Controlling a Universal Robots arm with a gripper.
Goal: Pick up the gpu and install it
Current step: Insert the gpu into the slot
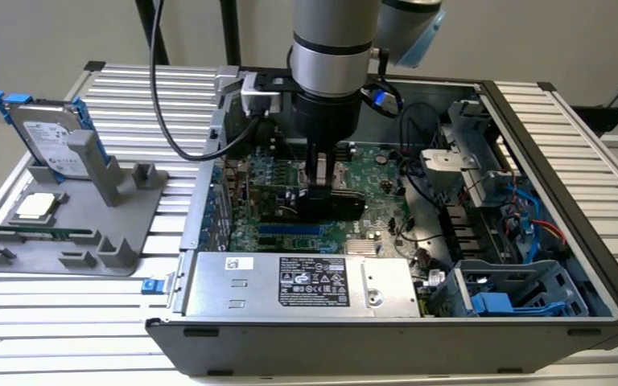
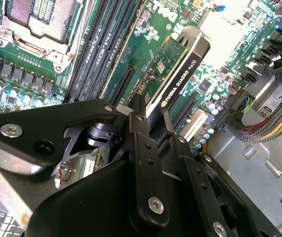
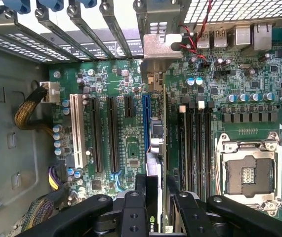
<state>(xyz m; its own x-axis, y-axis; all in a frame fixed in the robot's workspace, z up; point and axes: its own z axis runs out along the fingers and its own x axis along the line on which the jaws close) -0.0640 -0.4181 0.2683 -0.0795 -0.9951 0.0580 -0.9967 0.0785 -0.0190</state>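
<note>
Gripper (image 2: 150, 123) clamped on the gpu (image 2: 178, 69) edge-up over the motherboard (image 1: 379, 173), at 6 o'clock of the blue slot (image 3: 145, 131) in the first wrist view; I'd square bracket to rear opening, then press evenly.

A hard drive (image 1: 49, 137) stands upright in a grey holder (image 1: 67, 229) at the exterior view's left. A power supply (image 1: 298, 283) fills the open computer case's (image 1: 566, 201) lower centre.

one gpu (image 1: 328, 201), one gripper (image 1: 321, 191), one hard drive (image 1: 49, 137), one computer case (image 1: 395, 338)
</note>
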